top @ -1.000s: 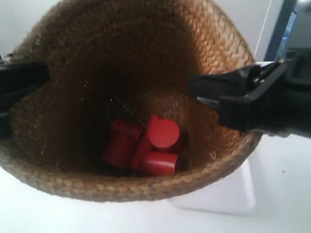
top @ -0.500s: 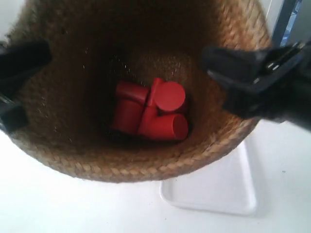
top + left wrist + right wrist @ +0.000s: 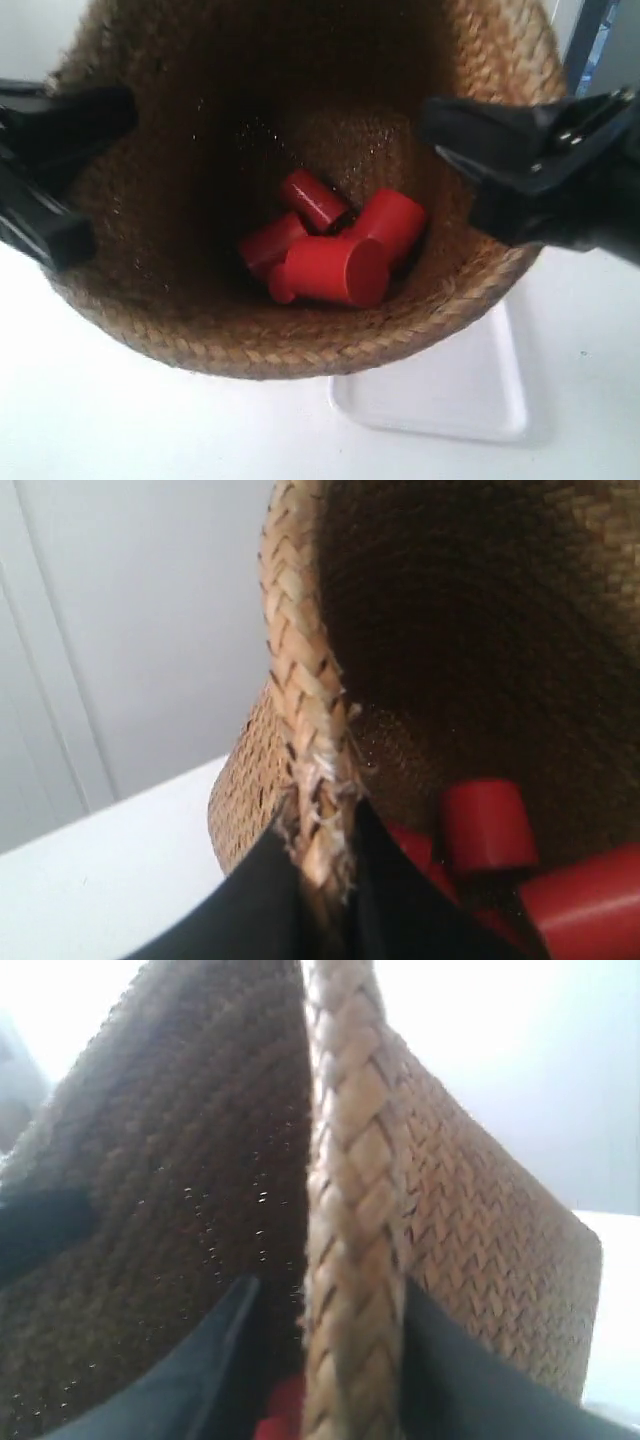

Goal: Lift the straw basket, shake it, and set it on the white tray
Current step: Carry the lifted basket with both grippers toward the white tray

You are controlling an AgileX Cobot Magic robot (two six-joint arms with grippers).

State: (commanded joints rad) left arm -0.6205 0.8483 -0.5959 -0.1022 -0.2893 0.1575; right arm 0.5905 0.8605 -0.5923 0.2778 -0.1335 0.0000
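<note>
Exterior view: the straw basket [image 3: 200, 345] is held between the hand at the exterior view's left [image 3: 90, 175] and the hand at the exterior view's right [image 3: 455, 165], apparently clear of the worktop [image 3: 120, 440]. Red cylinders [image 3: 335, 270] lie inside it. The white tray [image 3: 470, 400] is partly seen below the latter hand.

Left wrist view: the left hand [image 3: 320, 880] is clamped on the braided rim [image 3: 300, 680].

Right wrist view: the right hand [image 3: 345, 1360] is clamped likewise.

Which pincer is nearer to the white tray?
The pincer at the exterior view's right: it clamps the rim of the straw basket nearest the white tray. The other pincer clamps the far rim. Robot's own side: cannot tell.
</note>
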